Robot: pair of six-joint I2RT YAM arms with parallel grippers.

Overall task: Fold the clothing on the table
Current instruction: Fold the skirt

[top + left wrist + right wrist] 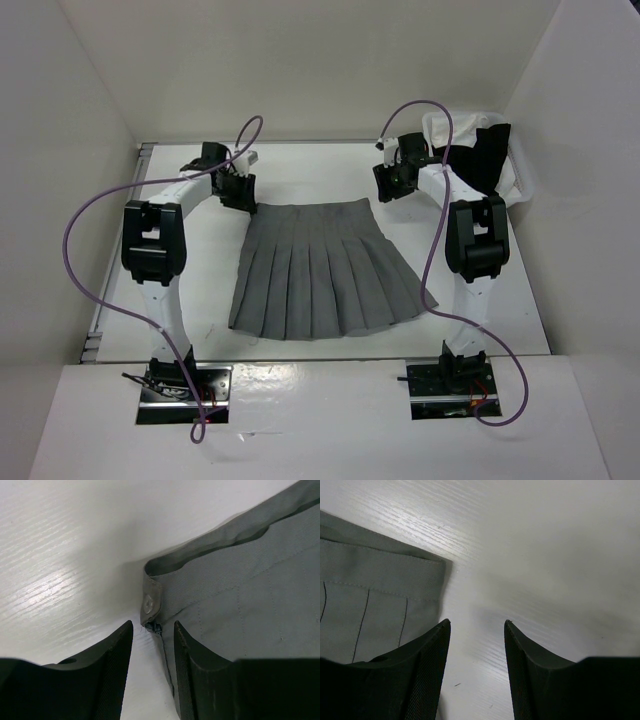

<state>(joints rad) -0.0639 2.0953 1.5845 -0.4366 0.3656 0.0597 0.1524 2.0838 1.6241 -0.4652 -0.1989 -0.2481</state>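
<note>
L gripper: jaws spread, nothing pinched. Its two dark fingers straddle the side edge of the medium-grey pleated fabric skirt, just below one waistband corner. One finger is over bare top, the other over grey cloth. Can't tell if the pads touch the cloth, since the fingers' lower parts are cut off by the frame. A small round snap sits on the waistband tab just ahead of the gap, w/ a frayed dark thread hanging under it.

R gripper: jaws spread as well, w/ only bare white surface in the gap. The skirt's other waistband corner lies just beside the finger on the view's left. That finger covers part of the cloth edge, so contact can't be judged.

From above, both sets of fingertips are visible beside the wrist housings.

The skirt lies flat and fanned out mid-surface on the large flat white table. Its waistband faces the far edge and its wide hem the near edge. The hem's R end comes close to the R arm.

At the far R corner is a heap of a white garment and a black garment, partly hidden behind the R arm. What they sit in is hard to make out.

A thin metal rail runs along the L edge. Purple cables loop off both arms.
</note>
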